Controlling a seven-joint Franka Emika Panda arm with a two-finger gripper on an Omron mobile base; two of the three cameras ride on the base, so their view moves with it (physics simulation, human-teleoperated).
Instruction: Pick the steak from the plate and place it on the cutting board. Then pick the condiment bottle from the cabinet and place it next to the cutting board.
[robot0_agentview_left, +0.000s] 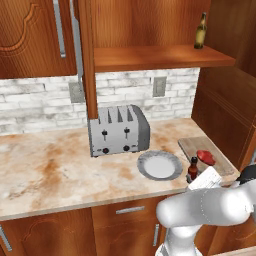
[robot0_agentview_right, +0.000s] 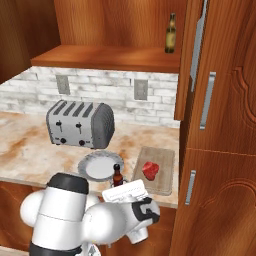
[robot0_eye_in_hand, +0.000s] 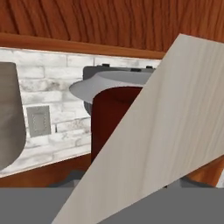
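1. Steak part looks done to me: the steak (robot0_agentview_left: 205, 157) is lying on the board (robot0_agentview_left: 192, 145) over at the right end of the counter (robot0_agentview_left: 45, 170), and the plate (robot0_agentview_left: 146, 164) is bare, sitting just left of the board in front of the toaster (robot0_agentview_left: 118, 130).

2. So we're on the bottle step, and pretty late in it. The small dark bottle (robot0_agentview_right: 117, 176) with the dark cap is down at counter level, upright, in the gap between plate and board, near the front edge. That's basically "next to the board" already.

3. The gripper (robot0_agentview_right: 124, 191) is right at the bottle's base, low over the counter edge. Its fingers are hidden behind the white hand, so I honestly can't tell if it's pinching the bottle or has let go. In the hand view there's a dark red body right up close, which fits the bottle sitting between the fingers, but a pale slanted surface blocks half the shot.

4. The taller olive-green bottle (robot0_agentview_left: 200, 31) is up on the cabinet (robot0_agentview_left: 165, 56) shelf. Not the one we want, leave it.

5. Next move, my guess: make sure the bottle's base is flat on the counter, spread the fingers if they're gripping, then back straight out without clipping it. It's narrow and tall-ish, so a sideways nudge could tip it onto the plate or board.
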